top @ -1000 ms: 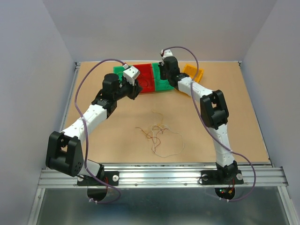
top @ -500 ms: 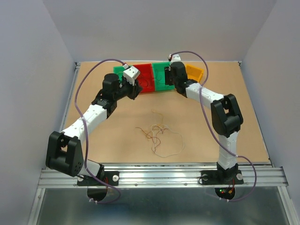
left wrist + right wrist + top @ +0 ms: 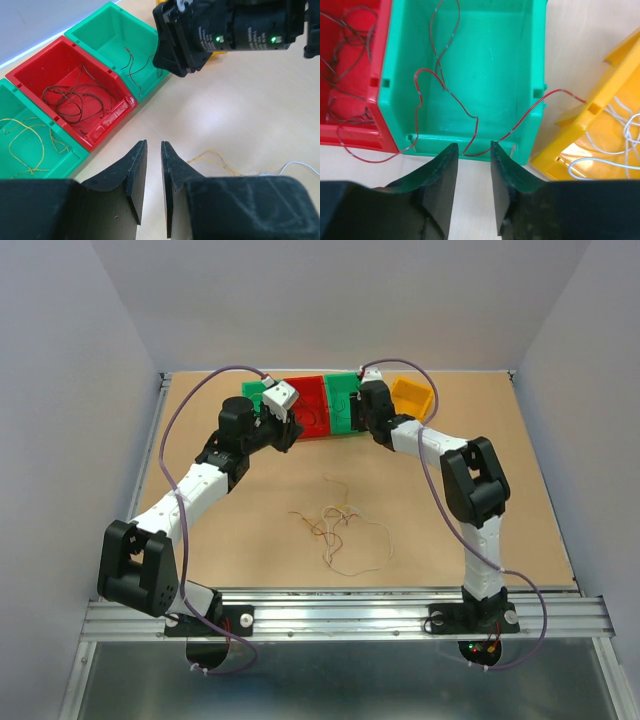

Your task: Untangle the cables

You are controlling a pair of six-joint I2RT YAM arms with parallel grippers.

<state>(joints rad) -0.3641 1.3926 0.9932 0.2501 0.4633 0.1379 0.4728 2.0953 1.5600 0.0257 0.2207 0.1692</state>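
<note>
Cables (image 3: 340,530) lie in a small loose tangle near the middle of the desk (image 3: 240,520), between the two arms and well apart from both tools (thin loops in brown, pale and yellow, as far as the overhead view shows).

A row of bins stands at the far edge: a left green bin (image 3: 250,392), a red bin (image 3: 312,400), a middle green bin (image 3: 340,405) and a yellow bin (image 3: 415,395).

The left tool (image 3: 153,145) hovers over bare desk just in front of the red bin. Its jaws are only a narrow slit apart, with nothing between them. Its camera shows dark wires (image 3: 75,100) coiled in the red bin and yellow wires (image 3: 25,135) in the left green bin.

The right tool (image 3: 474,147) hangs over the near rim of the middle green bin with its jaws parted and gripping nothing. A red wire (image 3: 445,90) winds across that bin's floor. It spills over the front rim just at the fingertips, and I cannot tell whether it touches them. One end trails in front of the red bin and the other reaches toward the yellow bin, which holds white wires (image 3: 625,125).
</note>
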